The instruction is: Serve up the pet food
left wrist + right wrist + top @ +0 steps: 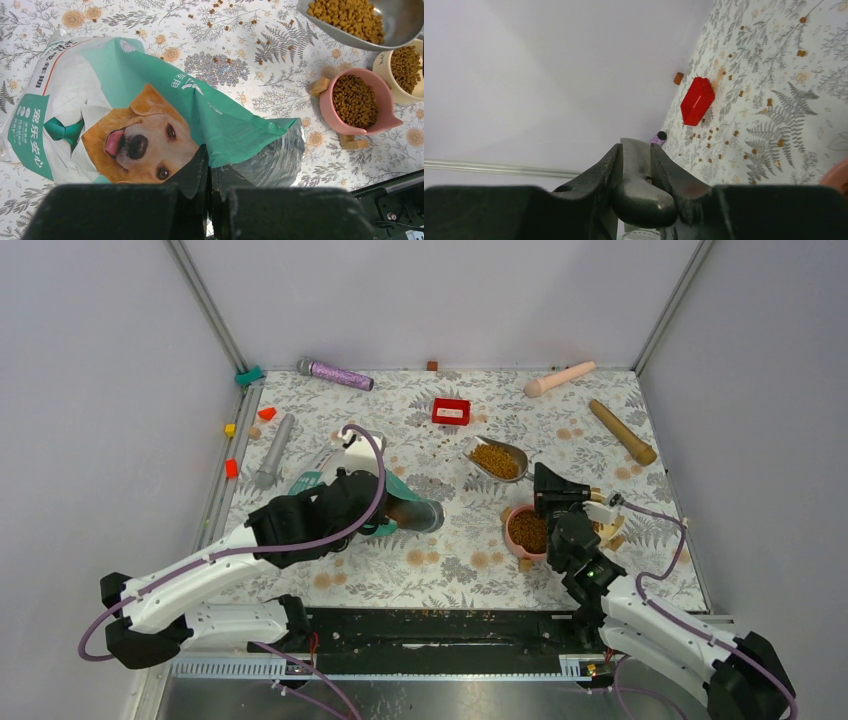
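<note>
The teal-and-white bag (335,480) with a golden dog's face (135,140) lies on its side, its foil mouth (280,155) facing the bowls. My left gripper (383,493) (209,167) is shut on the bag's edge near the mouth. My right gripper (543,483) (636,150) is shut on the handle of the grey metal scoop (497,459) (395,20), which is held above the table, full of brown kibble (347,15). The pink bowl (512,535) (325,107) holds kibble. The yellow bowl (382,62), beside it, also holds kibble.
A red box (451,411) (696,100) sits at the back centre. A purple cylinder (335,372), a beige pin (560,378), a wooden pin (621,431) and a grey cylinder (275,450) lie around the mat. Loose kibble (220,10) is scattered about. Small wooden blocks (319,86) flank the pink bowl.
</note>
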Controlling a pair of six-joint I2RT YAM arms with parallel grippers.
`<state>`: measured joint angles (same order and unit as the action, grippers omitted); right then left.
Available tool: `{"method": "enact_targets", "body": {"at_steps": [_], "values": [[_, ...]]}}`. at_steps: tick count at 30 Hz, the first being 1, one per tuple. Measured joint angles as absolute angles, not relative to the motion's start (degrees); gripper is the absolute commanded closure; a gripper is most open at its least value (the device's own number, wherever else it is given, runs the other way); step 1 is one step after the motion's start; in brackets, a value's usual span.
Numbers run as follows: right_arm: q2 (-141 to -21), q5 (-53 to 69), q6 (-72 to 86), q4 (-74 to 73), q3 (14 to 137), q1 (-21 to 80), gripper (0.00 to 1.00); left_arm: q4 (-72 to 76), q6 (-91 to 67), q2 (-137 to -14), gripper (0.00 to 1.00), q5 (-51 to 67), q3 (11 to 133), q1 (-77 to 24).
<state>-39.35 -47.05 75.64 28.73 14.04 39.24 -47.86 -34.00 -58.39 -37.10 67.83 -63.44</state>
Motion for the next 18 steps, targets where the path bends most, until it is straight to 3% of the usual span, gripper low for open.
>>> {"method": "enact_targets", "body": {"at_steps": [9, 18], "values": [[-46.1, -46.1, 76.5, 47.7, 13.2, 33.5, 1.0, -47.9, -34.0, -58.6, 1.0, -36.5, 67.8, -63.4], [-39.4, -44.2, 74.8, 39.4, 15.0, 18.0, 1.0, -47.5, -34.1, -59.3, 1.0, -35.9, 67.8, -63.5]]}}
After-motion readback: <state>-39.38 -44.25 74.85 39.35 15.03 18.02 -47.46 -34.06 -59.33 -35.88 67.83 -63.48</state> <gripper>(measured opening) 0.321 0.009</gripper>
